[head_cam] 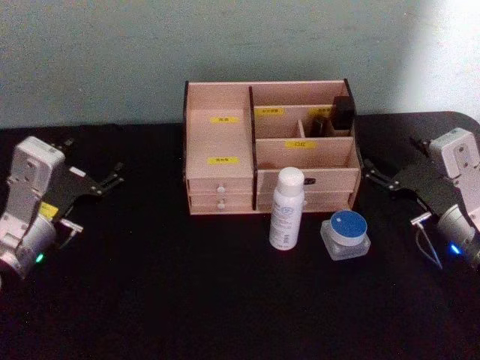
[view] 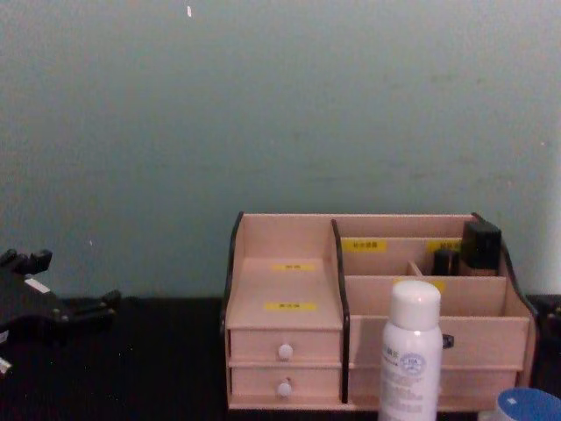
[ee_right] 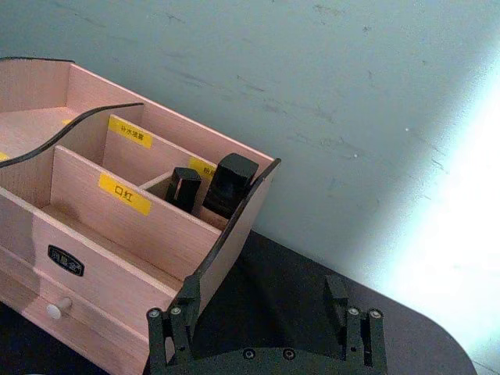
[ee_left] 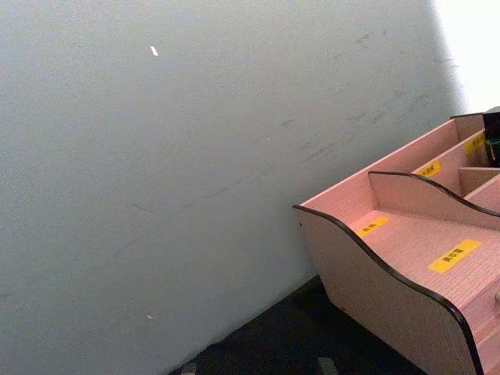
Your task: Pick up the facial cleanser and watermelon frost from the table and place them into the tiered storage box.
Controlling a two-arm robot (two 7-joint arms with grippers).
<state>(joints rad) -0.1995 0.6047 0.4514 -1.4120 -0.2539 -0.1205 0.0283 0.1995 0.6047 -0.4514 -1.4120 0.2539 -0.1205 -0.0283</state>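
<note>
Bottle (head_cam: 287, 210), jar (head_cam: 345, 234) before tiered storage box (head_cam: 217, 101) — left hand (head_cam: 116, 174), right hand (head_cam: 367, 172) spread, flanking it

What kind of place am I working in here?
Probably a staged test bench dressed as a vanity: a black-covered table against a bare pale wall, a tiered storage box with labelled slots, and a white bottle and blue-lidded jar in front. The left pincer and right pincer flank it, open.
</note>
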